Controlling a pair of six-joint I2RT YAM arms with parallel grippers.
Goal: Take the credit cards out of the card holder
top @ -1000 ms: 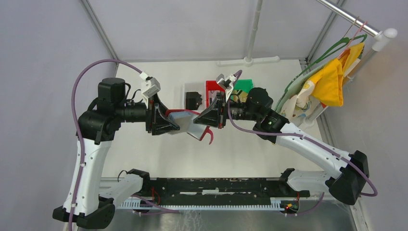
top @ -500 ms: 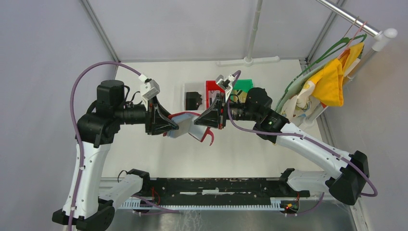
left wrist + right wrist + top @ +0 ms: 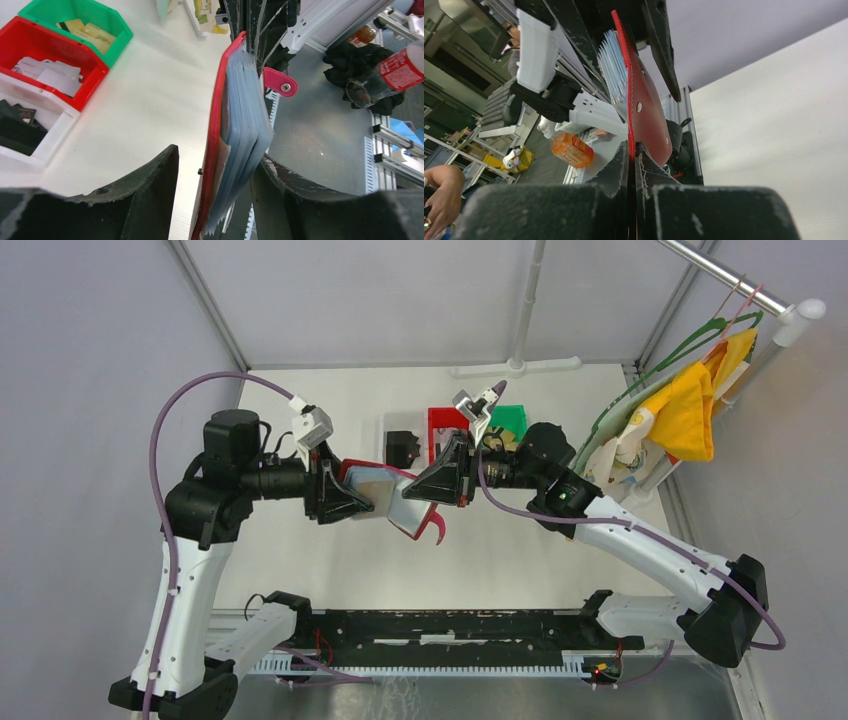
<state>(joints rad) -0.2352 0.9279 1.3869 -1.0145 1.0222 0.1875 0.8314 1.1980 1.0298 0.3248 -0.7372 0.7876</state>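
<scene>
**Above mid-table, card holder [image 3: 392, 498] hangs from 1 firm pinch: slip and mis-grab risks**

Position: the card holder is off the table, open, between the 2 arms.

- On the right side, the right gripper [image 3: 440, 483] has its jaws pressed together on the edge of the red cover. The right wrist view shows the leather nipped between the fingertips.
- On the left side, the left gripper [image 3: 350, 495] has its jaws spread either side of the holder. 1 finger stands clear of the red cover and the other lies against the fan of clear sleeves [image 3: 245, 125].
- The snap strap [image 3: 280, 86] dangles free.
- Some credit cards [image 3: 82, 31] lie in the green bin [image 3: 125, 36], with more in the red bin [image 3: 99, 75] beside it. Cannot tell whether any remain in the sleeves.

Risks, as judged:
1. The left jaws may close on several sleeves plus the cover instead of 1 card. Then nothing comes out, or the holder is dragged from the right pinch.
2. The right hold is on a thin edge only, so a sideways pull could twist or drop the holder.
3. The sleeves look floppy, so a card drawn at an angle could jam, or fall short of the bins.
</scene>
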